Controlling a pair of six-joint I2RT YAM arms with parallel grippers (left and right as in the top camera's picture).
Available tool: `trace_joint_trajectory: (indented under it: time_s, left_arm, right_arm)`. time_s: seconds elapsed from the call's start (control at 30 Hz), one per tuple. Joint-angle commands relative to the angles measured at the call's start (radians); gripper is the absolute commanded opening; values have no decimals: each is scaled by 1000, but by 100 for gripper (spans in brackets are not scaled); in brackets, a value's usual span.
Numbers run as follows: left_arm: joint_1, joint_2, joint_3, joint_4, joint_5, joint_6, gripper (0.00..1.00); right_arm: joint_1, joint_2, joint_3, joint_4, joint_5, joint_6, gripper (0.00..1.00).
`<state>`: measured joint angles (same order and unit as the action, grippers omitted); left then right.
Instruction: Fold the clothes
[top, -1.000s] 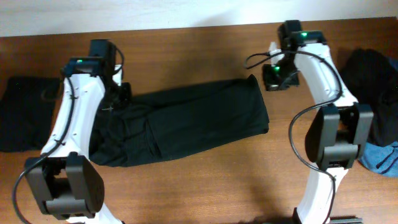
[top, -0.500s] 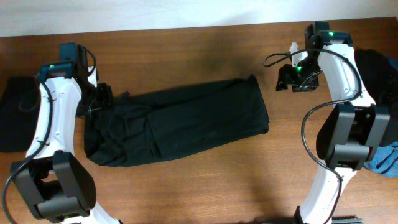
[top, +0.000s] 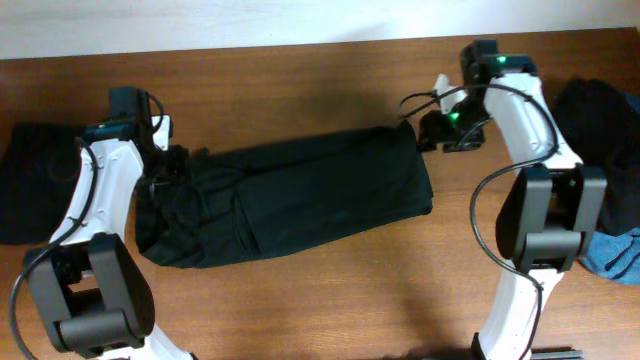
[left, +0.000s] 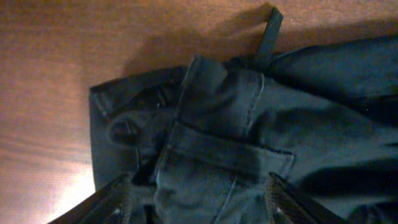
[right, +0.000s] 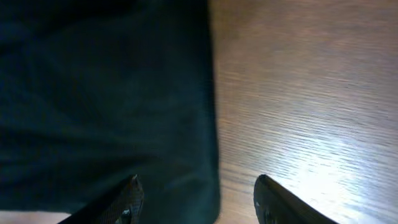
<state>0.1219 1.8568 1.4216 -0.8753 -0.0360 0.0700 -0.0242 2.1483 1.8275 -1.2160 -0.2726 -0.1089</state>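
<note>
The black trousers (top: 300, 195) lie folded lengthwise across the middle of the table. My left gripper (top: 166, 166) hovers over their left end, open. In the left wrist view the waistband (left: 224, 124) with a belt loop (left: 268, 34) lies below the gripper (left: 200, 208), whose fingers (left: 115, 200) stand wide apart over the cloth. My right gripper (top: 432, 131) is at the trousers' upper right corner. It (right: 199, 205) is open and straddles the fabric's edge (right: 213, 112), one finger over cloth and the other over bare wood. Nothing is held.
A flat black garment (top: 35, 185) lies at the table's left edge. A heap of black clothes (top: 600, 115) and a blue piece (top: 615, 255) sit at the right edge. The wall runs along the table's far side.
Both grippers opened. Each arm swung outward, then came back toward its end of the trousers. The trousers lie as before.
</note>
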Motion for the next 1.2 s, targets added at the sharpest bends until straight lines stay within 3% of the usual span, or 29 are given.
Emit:
trace_joint_trajectory:
  time_s: [0.0, 0.17, 0.37, 0.4, 0.47, 0.53, 0.77, 1.0, 1.03, 1.1, 1.17]
  left_arm:
    - [0, -7, -29, 37, 34, 42, 66]
    - [3, -4, -64, 83, 47, 64, 54]
    - [6, 2, -104, 146, 45, 68, 54]
    - [6, 4, -104, 150, 39, 67, 56]
    - [6, 7, -105, 154, 31, 67, 76]
    - [6, 8, -105, 158, 19, 67, 79]
    - [6, 17, -105, 159, 10, 67, 79]
    - [6, 20, -104, 142, 35, 66, 80]
    - [6, 20, -104, 138, 42, 66, 80]
    - [6, 21, -105, 133, 44, 66, 80]
    - [6, 21, -105, 131, 44, 66, 80]
  right_arm:
    - [21, 3, -59, 32, -11, -7, 62]
    - [29, 3, -150, 108, -12, -7, 58]
    - [32, 3, -260, 222, -13, -7, 54]
    - [33, 3, -273, 235, -13, -7, 54]
    - [33, 3, -294, 256, -13, -7, 54]
    - [33, 3, -304, 268, -13, -7, 54]
    - [33, 3, -304, 282, -12, -7, 56]
    - [33, 3, -304, 262, -76, -18, 65]
    - [32, 3, -304, 262, -76, -18, 64]
    - [32, 3, -304, 262, -76, -18, 47]
    - [32, 3, -304, 264, -76, -18, 22]
